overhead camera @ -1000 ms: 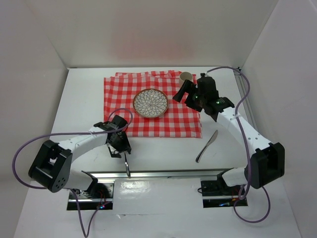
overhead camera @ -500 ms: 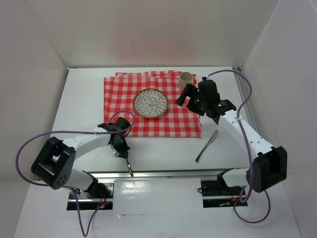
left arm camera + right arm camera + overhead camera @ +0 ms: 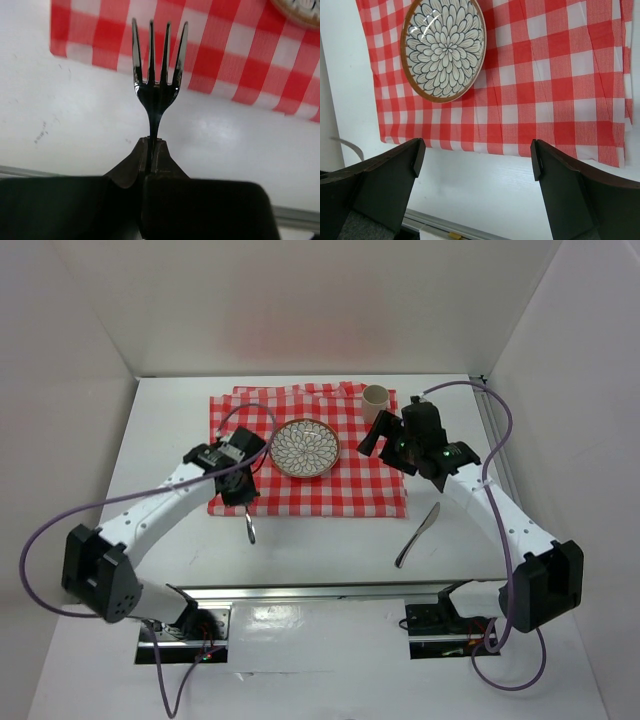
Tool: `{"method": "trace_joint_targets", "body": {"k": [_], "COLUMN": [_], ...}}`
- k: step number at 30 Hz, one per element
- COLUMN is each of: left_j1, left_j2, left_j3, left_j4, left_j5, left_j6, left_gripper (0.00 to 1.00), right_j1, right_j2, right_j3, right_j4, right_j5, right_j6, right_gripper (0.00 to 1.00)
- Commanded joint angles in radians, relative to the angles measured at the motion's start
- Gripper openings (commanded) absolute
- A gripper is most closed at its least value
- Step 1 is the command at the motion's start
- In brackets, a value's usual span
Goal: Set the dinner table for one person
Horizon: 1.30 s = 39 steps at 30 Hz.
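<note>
White dinner table (image 3: 330, 545), flat, smooth, rectangular

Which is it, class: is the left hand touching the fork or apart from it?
Touching. The left wrist view shows the left hand clamped shut on the fork at its handle, no gap.

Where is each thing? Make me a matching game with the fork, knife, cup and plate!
Things:
1. fork
2. knife
3. cup
4. plate

Places:
A. in the middle of the checked cloth
B. on the bare white table, right of the cloth
C. held in the left gripper
D. at the cloth's far right corner

Pairs: 1-C, 2-B, 3-D, 4-A
</note>
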Motion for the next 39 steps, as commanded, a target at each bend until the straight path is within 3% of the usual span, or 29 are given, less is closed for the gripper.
{"method": "trace_joint_targets", "body": {"k": [1, 7, 17, 26, 31, 33, 34, 35, 39], "left_j1": [0.022, 0.111, 0.198, 0.232, 0.241, 0.241, 0.25, 0.251, 0.251], "left_j2": [0.167, 0.545, 0.89, 1.05, 1.11, 1.11, 1.11, 1.11, 1.086], "left_j3": [0.154, 0.592, 0.946, 1.098, 1.13, 1.118, 1.118, 1.106, 1.086], "left_j4": [-0.067, -0.114, -0.131, -0.11, -0.11, -0.11, -0.11, -0.11, -0.11], "left_j5": [-0.145, -0.145, -0.042, 0.05, 0.071, 0.071, 0.071, 0.071, 0.082], "left_j6": [0.122, 0.303, 0.463, 0.472, 0.463, 0.452, 0.441, 0.432, 0.432], "left_gripper": [0.0, 0.0, 0.0, 0.0, 0.0, 0.0, 0.02, 0.14, 0.43], "right_j1": [0.006, -0.003, -0.034, -0.043, -0.063, -0.063, -0.072, -0.072, -0.081], "right_j2": [-0.032, -0.042, -0.157, -0.188, -0.158, -0.167, -0.179, -0.179, -0.188], "right_j3": [0.047, 0.087, -0.114, -0.325, -0.417, -0.448, -0.448, -0.462, -0.473], "right_j4": [-0.045, -0.252, -0.36, -0.314, -0.314, -0.314, -0.314, -0.305, -0.305], "right_j5": [0.032, 0.152, 0.109, 0.054, 0.045, 0.054, 0.054, 0.063, 0.063], "right_j6": [-0.017, -0.029, 0.06, 0.207, 0.285, 0.319, 0.319, 0.331, 0.331], "right_gripper": [1.0, 1.0, 1.0, 0.98, 0.84, 0.82, 0.82, 0.82, 0.8]}}
